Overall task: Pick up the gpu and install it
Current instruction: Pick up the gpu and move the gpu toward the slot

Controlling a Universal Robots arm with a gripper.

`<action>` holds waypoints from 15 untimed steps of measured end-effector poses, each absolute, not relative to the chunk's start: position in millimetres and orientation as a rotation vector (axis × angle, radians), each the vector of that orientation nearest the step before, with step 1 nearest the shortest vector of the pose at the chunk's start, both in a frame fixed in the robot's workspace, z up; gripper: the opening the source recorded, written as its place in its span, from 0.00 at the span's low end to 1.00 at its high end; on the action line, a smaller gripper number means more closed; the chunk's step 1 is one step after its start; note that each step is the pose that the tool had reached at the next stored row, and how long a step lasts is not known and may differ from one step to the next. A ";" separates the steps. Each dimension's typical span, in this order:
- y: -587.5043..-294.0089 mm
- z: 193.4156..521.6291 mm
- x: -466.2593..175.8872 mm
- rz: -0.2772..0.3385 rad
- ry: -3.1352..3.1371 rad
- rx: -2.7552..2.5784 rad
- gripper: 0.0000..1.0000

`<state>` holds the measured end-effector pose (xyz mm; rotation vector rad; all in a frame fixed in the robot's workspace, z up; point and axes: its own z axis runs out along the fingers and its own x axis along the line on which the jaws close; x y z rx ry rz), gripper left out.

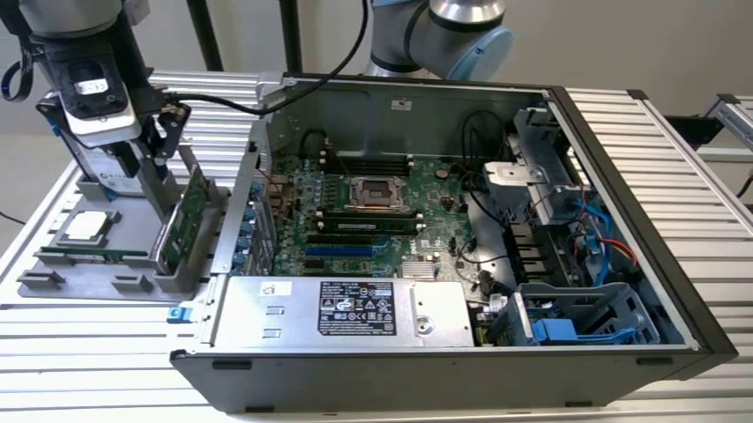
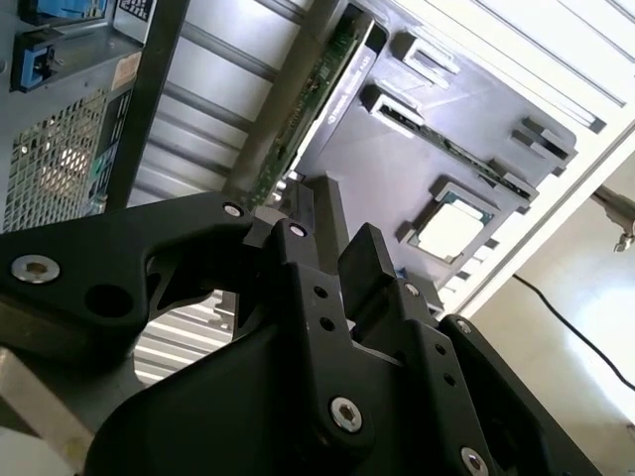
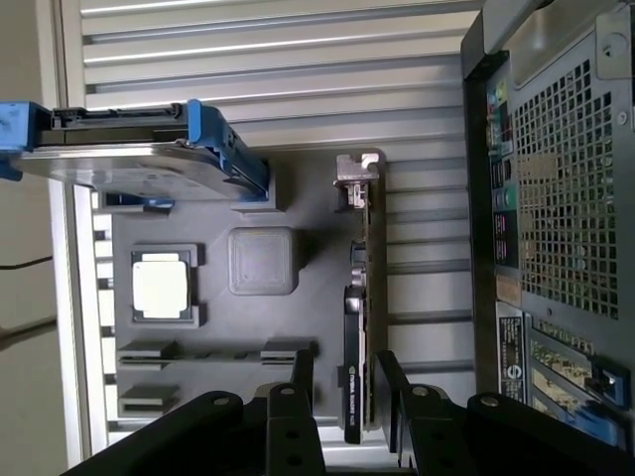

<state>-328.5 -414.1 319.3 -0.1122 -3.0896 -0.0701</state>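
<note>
The gpu (image 1: 179, 231) stands on its long edge in a slot of the grey parts tray (image 1: 70, 284), at the exterior view's left, beside the open computer case (image 1: 612, 115). It shows edge-on in both wrist views (image 3: 363, 297) (image 2: 316, 94), and its silver end bracket (image 3: 357, 171) is at the end nearer the hard drive. My gripper (image 1: 165, 145) hangs just above the card's upper edge. It is open (image 3: 344, 382) (image 2: 337, 238), with one finger on each side of the card's line and a gap to each face. Nothing is held.
The tray also holds a processor chip (image 3: 161, 283), a silver hard drive with blue rails (image 3: 129, 159) and a narrow memory stick (image 1: 94, 256). The case wall (image 3: 556, 198) rises close beside the tray. Inside the case lie the motherboard (image 1: 365, 220) and the power supply (image 1: 353, 308).
</note>
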 end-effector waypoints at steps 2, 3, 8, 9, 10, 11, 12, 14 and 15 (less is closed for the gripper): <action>-414.2 318.5 -328.0 -0.070 -3.090 -0.112 1.00; -414.2 318.0 -327.8 -0.070 -3.090 -0.112 1.00; -414.2 315.7 -327.1 -0.070 -3.089 -0.112 1.00; -414.2 315.3 -327.0 -0.070 -3.089 -0.112 1.00; -414.2 314.8 -326.9 -0.070 -3.089 -0.112 1.00; -414.2 314.4 -326.8 -0.070 -3.089 -0.112 1.00; -414.2 314.0 -326.7 -0.070 -3.089 -0.112 1.00; -414.2 313.1 -326.6 -0.070 -3.089 -0.112 1.00; -414.2 312.6 -326.6 -0.070 -3.089 -0.112 1.00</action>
